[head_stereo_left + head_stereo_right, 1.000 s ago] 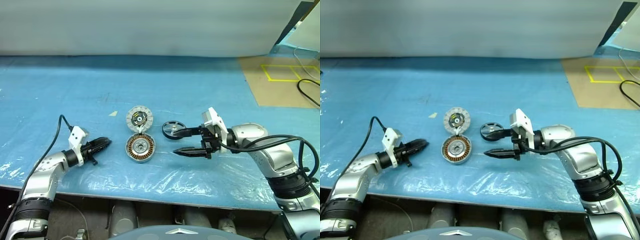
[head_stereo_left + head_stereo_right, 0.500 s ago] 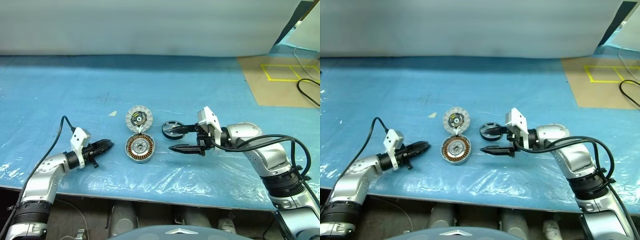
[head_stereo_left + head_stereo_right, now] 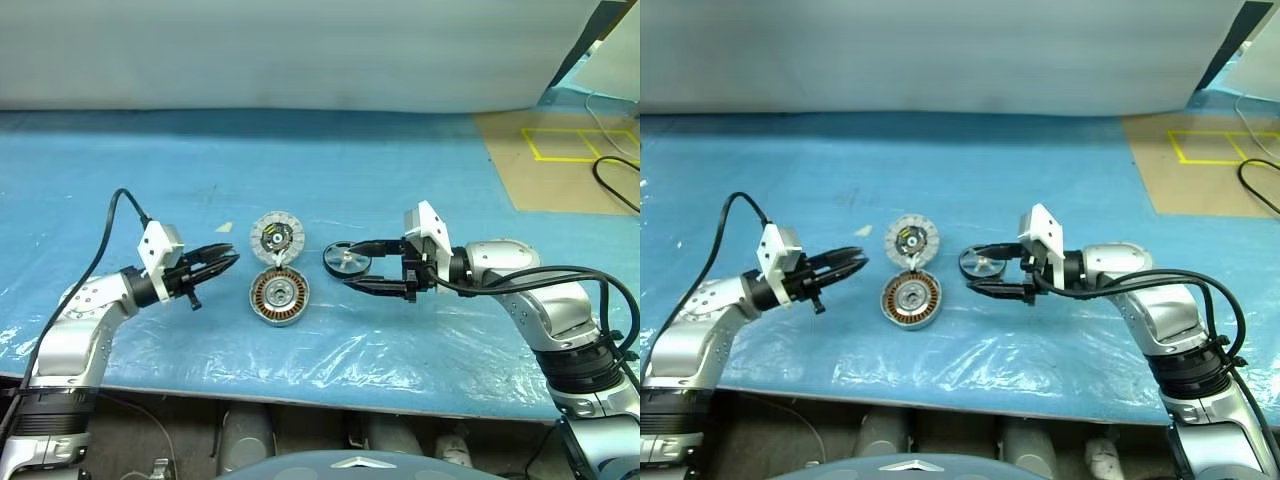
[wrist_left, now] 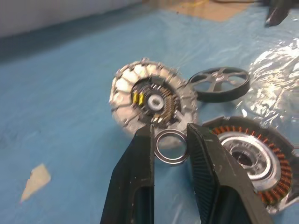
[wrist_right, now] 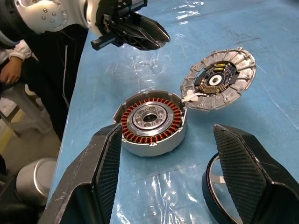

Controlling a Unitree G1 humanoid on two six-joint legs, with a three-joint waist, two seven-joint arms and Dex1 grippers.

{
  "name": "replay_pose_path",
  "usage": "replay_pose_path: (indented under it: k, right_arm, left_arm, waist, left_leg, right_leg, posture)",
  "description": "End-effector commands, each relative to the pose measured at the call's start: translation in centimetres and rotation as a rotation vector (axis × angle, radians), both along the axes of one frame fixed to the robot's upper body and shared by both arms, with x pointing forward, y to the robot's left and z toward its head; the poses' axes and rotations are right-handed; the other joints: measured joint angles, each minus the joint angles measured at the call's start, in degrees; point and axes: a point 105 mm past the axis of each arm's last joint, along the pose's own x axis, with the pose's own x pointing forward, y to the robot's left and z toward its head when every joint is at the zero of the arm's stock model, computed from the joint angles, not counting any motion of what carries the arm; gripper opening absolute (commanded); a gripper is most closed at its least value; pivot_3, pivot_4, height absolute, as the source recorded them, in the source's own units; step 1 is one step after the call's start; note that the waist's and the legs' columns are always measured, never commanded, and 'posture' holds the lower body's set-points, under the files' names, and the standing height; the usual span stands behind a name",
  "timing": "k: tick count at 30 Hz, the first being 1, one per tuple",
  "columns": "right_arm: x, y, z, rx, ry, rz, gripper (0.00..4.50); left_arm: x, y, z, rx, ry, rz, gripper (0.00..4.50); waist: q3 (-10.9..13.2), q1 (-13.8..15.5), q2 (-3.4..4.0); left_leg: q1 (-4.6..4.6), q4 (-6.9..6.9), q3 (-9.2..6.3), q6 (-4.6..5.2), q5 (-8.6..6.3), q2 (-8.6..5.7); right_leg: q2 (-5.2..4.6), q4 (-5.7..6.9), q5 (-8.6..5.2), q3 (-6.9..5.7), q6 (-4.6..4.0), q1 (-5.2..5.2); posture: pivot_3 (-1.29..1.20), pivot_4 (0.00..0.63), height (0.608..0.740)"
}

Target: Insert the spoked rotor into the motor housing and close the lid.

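The motor housing [image 3: 279, 296] lies open on the blue table, its copper windings facing up. Its lid [image 3: 277, 238] is hinged back just behind it, white-segmented inner face showing. The spoked rotor [image 3: 346, 261] lies flat to the right of both. My right gripper [image 3: 357, 266] is open and points left, one finger behind the rotor and one in front. In the right wrist view the rotor [image 5: 219, 186] sits by one finger. My left gripper [image 3: 225, 262] hovers left of the lid and housing, shut on a thin silver ring [image 4: 170, 145].
Clear plastic film [image 3: 330, 350] covers the front of the blue table. A small pale scrap [image 3: 227, 227] lies left of the lid. Brown board with yellow tape [image 3: 560, 150] and a black cable [image 3: 612, 180] lie at the back right. A person's hand [image 5: 9, 70] shows beyond the table edge.
My left gripper has risen off the table and moved right, toward the lid. My right gripper has swung slightly, so its fingers now stand either side of the rotor.
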Motion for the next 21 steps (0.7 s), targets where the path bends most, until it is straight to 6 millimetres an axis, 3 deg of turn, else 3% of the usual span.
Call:
replay_pose_path:
  k: [1, 8, 21]
  right_arm:
    - [-0.2, -0.2, 1.6, 0.011, -0.057, -0.003, 3.23]
    - [-0.4, -1.2, 1.3, -0.015, -0.049, -0.050, 3.23]
    - [-0.5, -2.1, 0.2, -0.049, -0.038, -0.082, 3.23]
  left_arm:
    - [-0.8, -2.5, 0.2, 0.028, -0.081, -0.102, 0.68]
    - [-1.3, -4.7, -1.1, -0.029, -0.123, -0.137, 0.68]
    - [-2.1, -4.7, -3.8, 0.063, -0.119, -0.147, 0.68]
  waist:
    - [0.00, 0.00, 0.00]
    - [0.00, 0.01, 0.00]
    - [0.00, 0.01, 0.00]
  left_leg:
    - [0.00, 0.00, 0.00, -0.01, 0.01, 0.01]
    - [-0.01, -0.01, 0.00, -0.03, 0.02, 0.02]
    - [0.00, 0.01, 0.00, -0.02, 0.01, 0.02]
  right_leg:
    - [0.01, 0.00, 0.00, 0.00, 0.00, 0.00]
    - [0.02, 0.00, 0.00, 0.00, 0.01, 0.00]
    - [0.02, 0.01, 0.01, 0.00, 0.05, 0.00]
  posture:
    - [0.00, 0.150, 0.740]
    - [0.00, 0.150, 0.740]
    - [0.00, 0.150, 0.740]
